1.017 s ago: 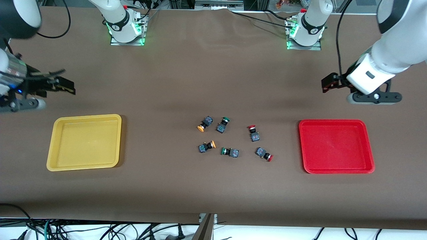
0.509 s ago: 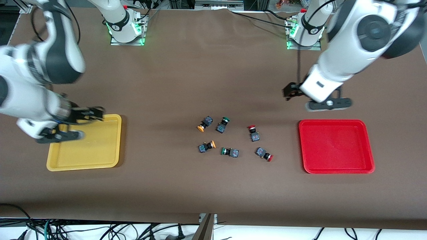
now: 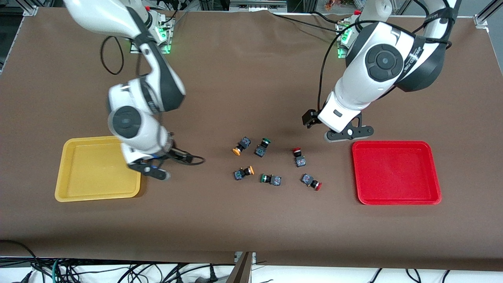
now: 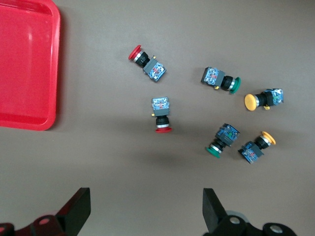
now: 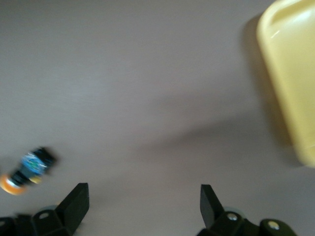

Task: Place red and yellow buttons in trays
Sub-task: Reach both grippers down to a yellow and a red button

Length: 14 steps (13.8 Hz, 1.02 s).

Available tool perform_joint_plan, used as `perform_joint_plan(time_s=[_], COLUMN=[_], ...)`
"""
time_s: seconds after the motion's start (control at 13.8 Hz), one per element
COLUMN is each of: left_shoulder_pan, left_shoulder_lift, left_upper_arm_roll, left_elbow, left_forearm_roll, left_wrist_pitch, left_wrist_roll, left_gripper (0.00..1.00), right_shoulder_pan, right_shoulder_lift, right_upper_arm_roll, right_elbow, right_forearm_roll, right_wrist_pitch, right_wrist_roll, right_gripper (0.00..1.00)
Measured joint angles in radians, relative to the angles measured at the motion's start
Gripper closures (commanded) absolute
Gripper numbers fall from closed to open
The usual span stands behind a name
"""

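Note:
Two red buttons (image 3: 298, 156) (image 3: 311, 182) and two yellow buttons (image 3: 240, 146) (image 3: 244, 172) lie mid-table. The yellow tray (image 3: 90, 169) sits toward the right arm's end, the red tray (image 3: 395, 173) toward the left arm's end. My left gripper (image 3: 347, 134) hangs open over bare table beside the red tray's corner. In the left wrist view the left gripper (image 4: 146, 206) holds nothing, with the red buttons (image 4: 161, 114) (image 4: 147, 64) and red tray (image 4: 24, 64) ahead. My right gripper (image 3: 151, 169) is open beside the yellow tray. The right wrist view shows the right gripper (image 5: 143, 201), the yellow tray (image 5: 293, 73) and one yellow button (image 5: 29, 169).
Two green-capped switches (image 3: 262, 147) (image 3: 270, 179) lie among the buttons, one between the two groups and one nearer the front camera. A black cable (image 3: 188, 159) trails from the right wrist over the table. Brown cloth covers the table.
Both arms have swung in from the table's ends toward the middle. The right gripper crossed over the yellow tray; the left came down beside the red tray. Buttons and trays stayed put.

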Motion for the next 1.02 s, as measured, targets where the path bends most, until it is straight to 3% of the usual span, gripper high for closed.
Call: perform_joint_plan(time_s=[0.44, 0.94, 1.02], left_shoulder_pan=[-0.03, -0.031, -0.032], left_shoulder_lift=[0.154, 0.311, 0.334], left_upper_arm_roll=[-0.002, 0.0, 0.0], left_elbow=[-0.005, -0.012, -0.014], left_forearm_roll=[0.094, 0.183, 0.205], left_wrist_pitch=[0.144, 0.333, 0.357], left_wrist_roll=[-0.079, -0.165, -0.182], left_gripper=[0.0, 0.0, 0.0], right_shoulder_pan=[0.153, 0.249, 0.255], right_shoulder_lift=[0.147, 0.228, 0.233], right_upper_arm_roll=[0.0, 0.0, -0.001], right_elbow=[0.001, 0.002, 0.002], right_forearm_roll=[0.0, 0.0, 0.0], right_wrist_pitch=[0.24, 0.312, 0.313], right_wrist_roll=[0.403, 0.492, 0.495], right_gripper=[0.0, 0.0, 0.05])
